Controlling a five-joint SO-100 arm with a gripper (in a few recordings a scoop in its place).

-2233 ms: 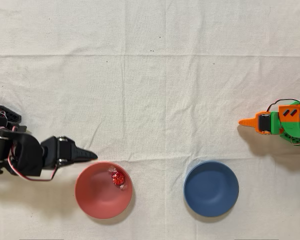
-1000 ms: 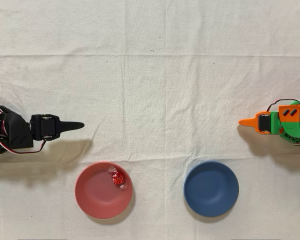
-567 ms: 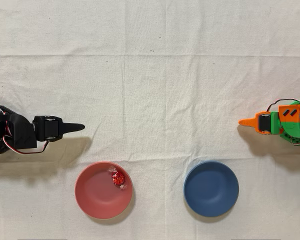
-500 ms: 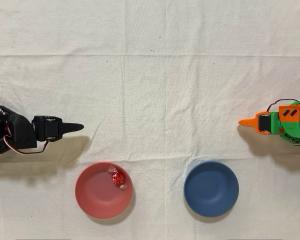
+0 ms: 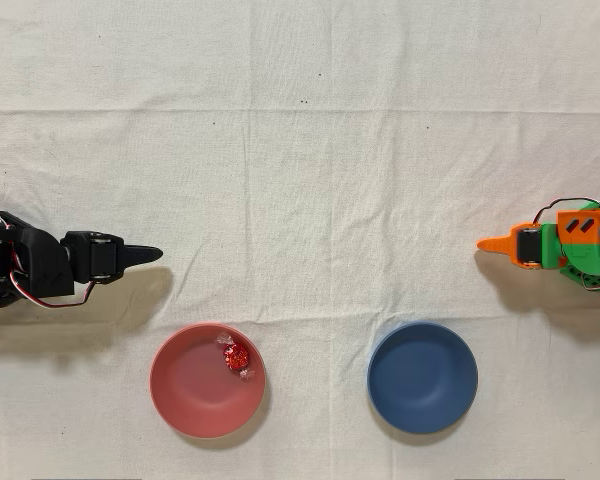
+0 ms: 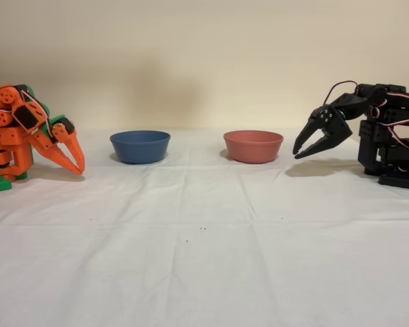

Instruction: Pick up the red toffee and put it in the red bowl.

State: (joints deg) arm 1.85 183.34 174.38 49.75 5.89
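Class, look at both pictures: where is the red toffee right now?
In the overhead view, the red toffee lies inside the red bowl, near its upper right rim, left of the blue bowl.

Black arm (image 5: 20, 272) — base seemingly cut off.

In the overhead view the wide white cloth (image 5: 310, 150) above the bowls lies open. The red bowl (image 5: 185, 395) and blue bowl (image 5: 422, 377) sit well apart, with a bare lane between them. The black arm's gripper (image 5: 150, 254) (jaws shut, in the fixed view) hangs beside the red bowl, apart from it. The idle orange arm (image 5: 565, 243) stands at the far right edge.
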